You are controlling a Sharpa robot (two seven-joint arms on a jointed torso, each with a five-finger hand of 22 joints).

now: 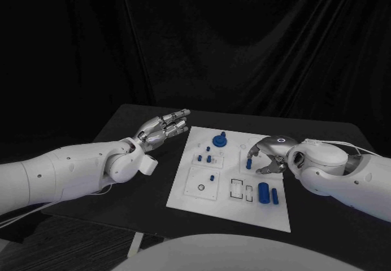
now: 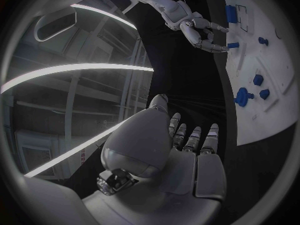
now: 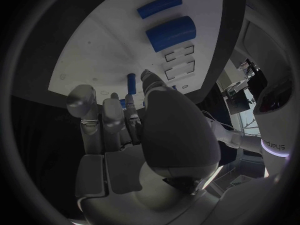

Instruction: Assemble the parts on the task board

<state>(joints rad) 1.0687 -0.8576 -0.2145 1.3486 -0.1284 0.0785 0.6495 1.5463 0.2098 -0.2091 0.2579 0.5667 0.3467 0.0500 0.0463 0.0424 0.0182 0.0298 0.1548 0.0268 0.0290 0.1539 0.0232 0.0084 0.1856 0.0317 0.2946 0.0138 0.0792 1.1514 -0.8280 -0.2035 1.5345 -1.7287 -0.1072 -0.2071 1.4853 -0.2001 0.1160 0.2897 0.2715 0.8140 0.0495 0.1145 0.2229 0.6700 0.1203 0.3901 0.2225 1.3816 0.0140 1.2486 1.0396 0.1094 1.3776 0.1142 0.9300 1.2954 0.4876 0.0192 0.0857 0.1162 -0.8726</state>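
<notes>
Closest to me on the white board [image 1: 204,197] lie two blue cylinders side by side, a thick one [image 1: 263,192] and a thin one [image 1: 276,195], flat beside two empty rectangular slots [image 1: 242,189]; I judge they are waiting there because those slots, or others like them, are meant to take them. Further up the board my right hand [image 1: 269,157] is curled over a small blue peg [image 1: 247,163], with the fingers bent down towards it near the board's right edge. From the left wrist view the fingertips seem to be still clear of that peg [image 2: 232,45], so I take it as about to be held, probably to stand it up or press it into its seat, though I cannot tell whether it is already seated. My left hand [image 1: 163,129] holds nothing: it hovers with fingers straight and a little apart over the black tabletop [image 1: 122,203], just off the board's upper left corner, kept clear so it does not shade or knock the parts. A round blue knob [image 1: 220,140] stands near the board's top, and a few small blue pieces [image 1: 208,158] sit below it, apparently already in their places. A small ring [image 1: 200,187] marks an unfilled socket on the square plate at lower left, so more of the job remains
</notes>
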